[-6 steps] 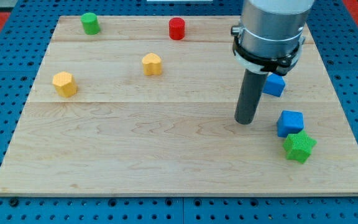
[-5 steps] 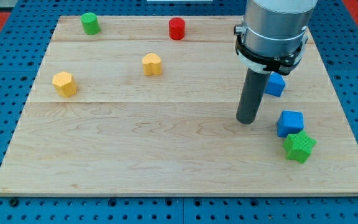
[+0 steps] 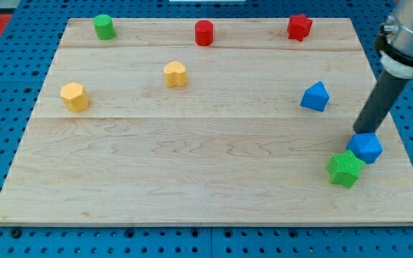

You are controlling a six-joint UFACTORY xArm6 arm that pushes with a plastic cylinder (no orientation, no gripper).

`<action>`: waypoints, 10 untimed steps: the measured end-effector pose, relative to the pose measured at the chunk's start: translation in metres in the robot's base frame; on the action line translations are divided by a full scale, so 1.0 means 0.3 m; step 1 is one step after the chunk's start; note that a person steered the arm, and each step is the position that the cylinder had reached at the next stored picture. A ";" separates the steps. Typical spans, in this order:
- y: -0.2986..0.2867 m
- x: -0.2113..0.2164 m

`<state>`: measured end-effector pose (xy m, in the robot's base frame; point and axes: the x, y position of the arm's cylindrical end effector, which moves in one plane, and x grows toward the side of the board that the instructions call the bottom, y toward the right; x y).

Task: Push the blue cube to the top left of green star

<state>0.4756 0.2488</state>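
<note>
The blue cube (image 3: 366, 148) lies near the board's right edge, touching the green star (image 3: 345, 169) at the star's upper right. My tip (image 3: 364, 133) stands at the cube's upper edge, right against it. The dark rod rises from there toward the view's top right.
A blue triangular block (image 3: 315, 97) lies left of the rod. A red star (image 3: 299, 27), a red cylinder (image 3: 203, 33) and a green cylinder (image 3: 104, 26) line the top edge. Two yellow blocks (image 3: 175, 74) (image 3: 74, 96) lie on the left half. The board's right edge (image 3: 400, 136) is close to the cube.
My tip has moved from the cube's left to its upper edge. The blue cube has shifted right and down, from above the green star to the star's upper right.
</note>
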 end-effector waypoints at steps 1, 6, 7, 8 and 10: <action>0.092 0.000; 0.044 0.139; -0.065 0.054; -0.292 0.033; -0.541 -0.228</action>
